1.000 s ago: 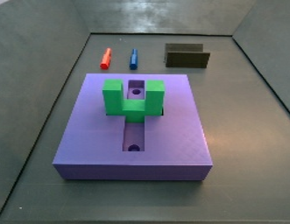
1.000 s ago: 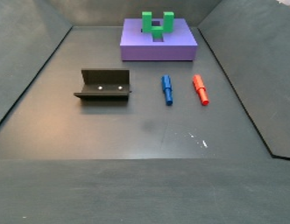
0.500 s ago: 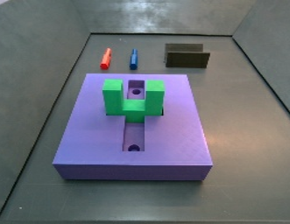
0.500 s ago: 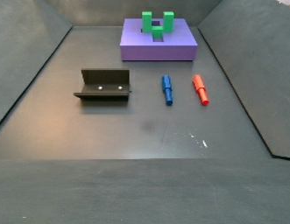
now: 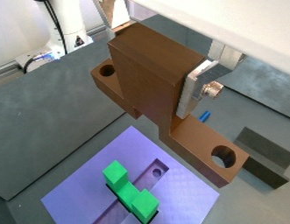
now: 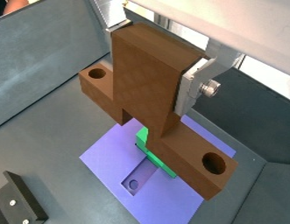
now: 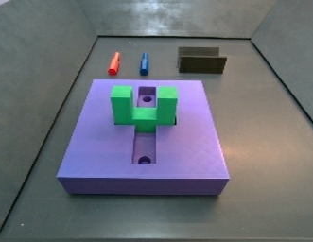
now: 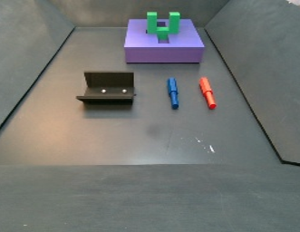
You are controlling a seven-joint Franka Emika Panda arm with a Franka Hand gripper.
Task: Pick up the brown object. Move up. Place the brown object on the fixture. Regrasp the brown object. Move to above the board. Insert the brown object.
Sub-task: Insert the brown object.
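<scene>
The dark grey worktop (image 8: 152,136) carries everything in both side views, and neither of them shows the arm, so its pose can only be read from the wrist views: it hangs high over the purple board (image 7: 146,142) and looks down on it. The board lies flat with a lengthwise slot and a green U-shaped block (image 7: 142,106) standing upright on it, astride the slot. The brown object (image 5: 165,96) fills both wrist views, held in the air above the board with its wide cross end, a round hole at each tip, lowest. The pincer (image 6: 171,83) pinches the brown object's bar; one silver finger (image 6: 196,86) presses flat against its side, the opposite finger being hidden behind the wood. The fixture (image 8: 107,88) stands on the worktop well apart from the board. A blue pen (image 8: 173,92) and a red pen (image 8: 208,92) lie side by side next to the fixture.
</scene>
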